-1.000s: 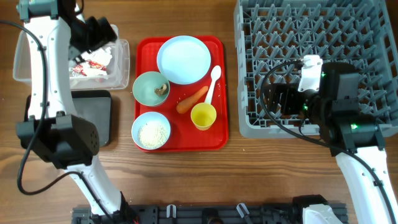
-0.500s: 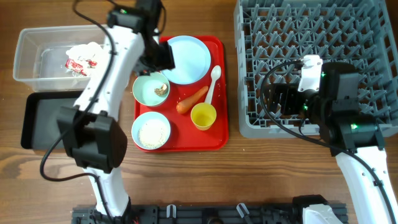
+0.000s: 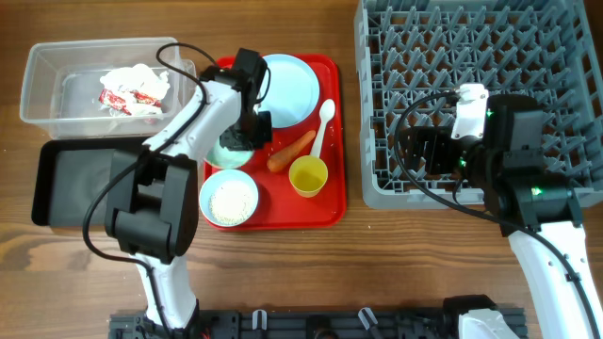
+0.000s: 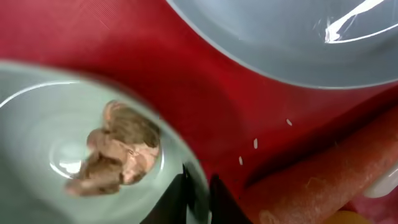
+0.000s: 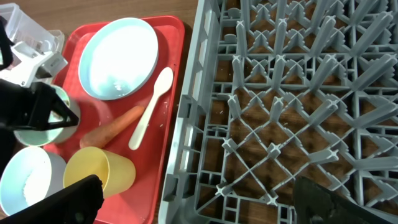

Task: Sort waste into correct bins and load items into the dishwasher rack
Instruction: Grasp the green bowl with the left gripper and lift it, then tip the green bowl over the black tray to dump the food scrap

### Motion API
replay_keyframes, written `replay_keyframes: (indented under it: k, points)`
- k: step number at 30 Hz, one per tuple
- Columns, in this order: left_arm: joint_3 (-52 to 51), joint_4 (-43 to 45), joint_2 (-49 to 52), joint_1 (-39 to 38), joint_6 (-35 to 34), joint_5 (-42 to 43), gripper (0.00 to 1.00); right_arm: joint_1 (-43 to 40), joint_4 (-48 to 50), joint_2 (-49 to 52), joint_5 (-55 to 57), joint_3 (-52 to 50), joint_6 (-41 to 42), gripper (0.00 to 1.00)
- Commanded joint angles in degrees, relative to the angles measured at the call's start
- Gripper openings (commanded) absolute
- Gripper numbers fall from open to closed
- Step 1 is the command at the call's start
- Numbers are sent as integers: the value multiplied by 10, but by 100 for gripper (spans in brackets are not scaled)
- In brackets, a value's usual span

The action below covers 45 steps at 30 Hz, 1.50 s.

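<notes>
I am watching the left arm (image 3: 193, 113) stretching away from its near-left base, elbow folded low, forearm slanting up and to the right. Its wrist is tipping steeply downward. The jaws are clamping the rim of a bowl (image 4: 25, 112), with one dark fingertip (image 4: 177, 199) sitting inside the rim and the other just outside, only a slim gap between them. The right arm (image 3: 556, 273) is rising from the near-right, wrist turned toward the left. Its jaws are gaping wide, a fingertip (image 5: 74, 199) showing at each lower corner of its wrist view, and they are gripping nothing.
</notes>
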Motion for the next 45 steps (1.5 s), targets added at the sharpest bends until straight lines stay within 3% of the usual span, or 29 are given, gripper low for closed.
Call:
replay_keyframes:
  k: [1, 9, 14, 20, 27, 37, 45]
  points:
    - [-7, 6, -4, -2, 3, -5, 4, -2, -5, 4, -10, 9, 9, 100]
    - [32, -13, -45, -2, 1, -1, 4, -2, -5, 4, -12, 9, 10, 100]
    - [87, -70, -139, 11, -3, 6, 4, -2, -5, 4, -12, 9, 10, 100]
    - [87, -161, -217, 139, 4, 63, 4, -2, 0, 4, -12, 9, 11, 100]
    - [56, -173, -193, 386, 163, 319, 4, -2, -5, 4, -12, 9, 10, 100]
    - [-46, -173, -93, 595, 356, 591, 4, -2, -3, 4, -12, 9, 10, 100]
    - [-58, -190, -40, 664, 363, 723, 4, -2, -5, 4, -14, 9, 13, 100]
